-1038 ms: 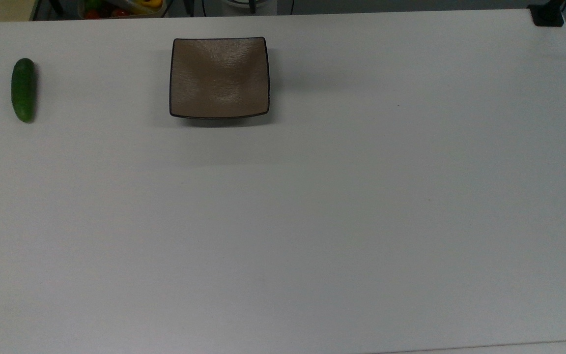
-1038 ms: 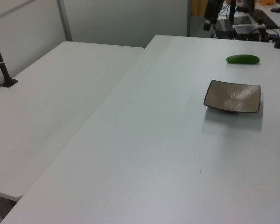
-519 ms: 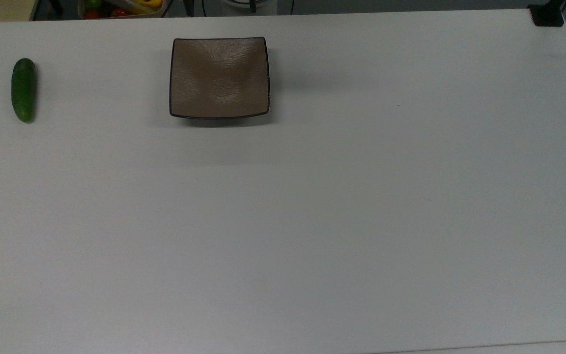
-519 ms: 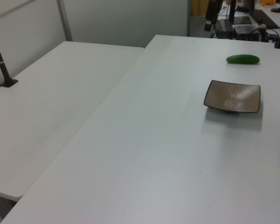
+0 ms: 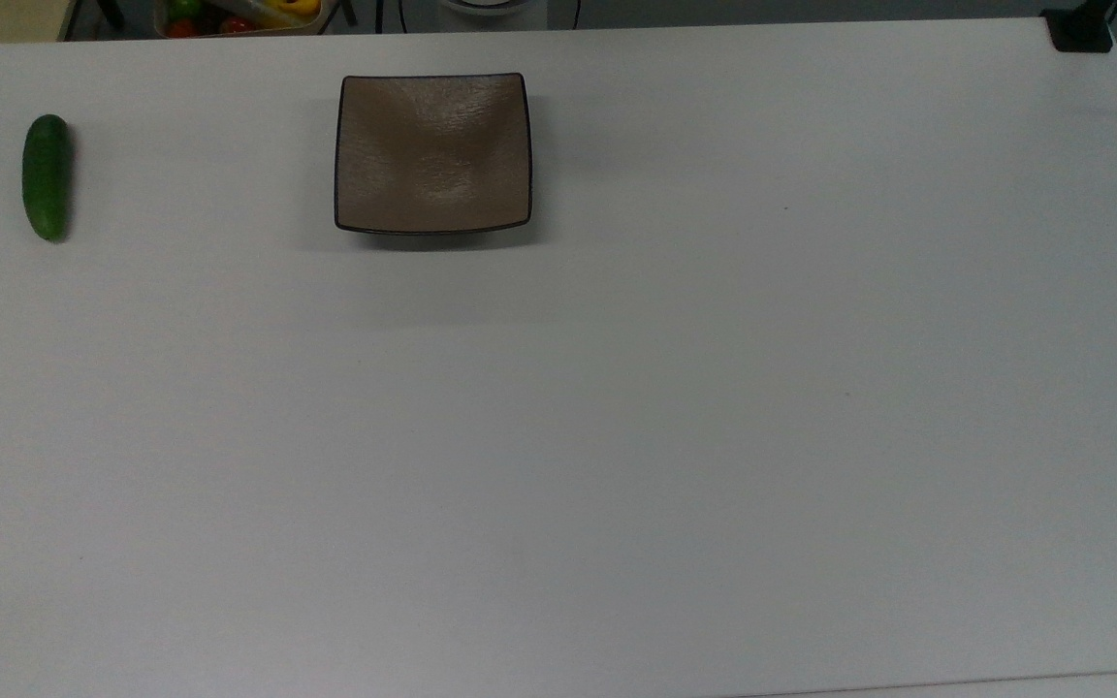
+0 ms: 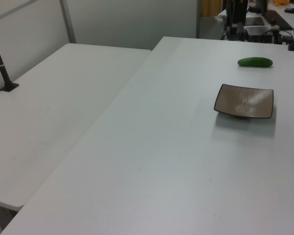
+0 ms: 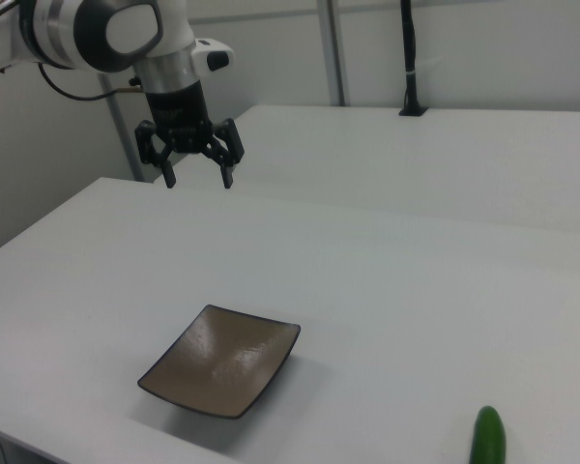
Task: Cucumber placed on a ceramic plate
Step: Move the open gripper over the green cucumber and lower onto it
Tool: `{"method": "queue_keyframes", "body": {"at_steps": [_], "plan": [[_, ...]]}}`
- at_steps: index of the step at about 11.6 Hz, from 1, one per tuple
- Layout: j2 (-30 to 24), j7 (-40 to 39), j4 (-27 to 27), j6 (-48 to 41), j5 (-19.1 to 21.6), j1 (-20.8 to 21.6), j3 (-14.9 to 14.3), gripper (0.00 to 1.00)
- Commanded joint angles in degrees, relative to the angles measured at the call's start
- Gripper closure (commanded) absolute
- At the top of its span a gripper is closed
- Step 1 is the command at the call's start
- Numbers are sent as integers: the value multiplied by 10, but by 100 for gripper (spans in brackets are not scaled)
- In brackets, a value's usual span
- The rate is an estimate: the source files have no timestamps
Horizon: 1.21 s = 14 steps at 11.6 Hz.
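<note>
Spread wide, the end effector (image 7: 195, 178) hung in the air above the desk (image 7: 387, 280) in the right view, holding nothing, well apart from the ceramic plate (image 7: 220, 360) below it; we saw the cucumber (image 7: 487, 437) lying on the desk at the right view's lower right, apart from the plate.

From the top view we found the cucumber (image 5: 46, 176) lying lengthwise near the top view's left edge, the ceramic plate (image 5: 432, 153) well to its right, bare, on the desk (image 5: 617, 407).

Across the left view, we noted the cucumber (image 6: 255, 61) beyond the ceramic plate (image 6: 245, 100), both resting on the desk (image 6: 161, 161) near the left view's right side.
</note>
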Motion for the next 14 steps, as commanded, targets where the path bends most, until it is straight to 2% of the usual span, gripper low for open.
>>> {"method": "queue_keyframes", "body": {"at_steps": [1,5,7,10,13,14], "plan": [[-9,-17,-4,-27,9,-15,-3,0],[-5,-27,0,-29,-10,-79,-11,0],[5,-29,-2,-12,-65,-81,-50,0],[50,-39,-4,82,-69,-93,-124,0],[104,-87,-34,189,-62,-122,-174,0],[120,-98,-44,215,-62,-138,-176,0]]}}
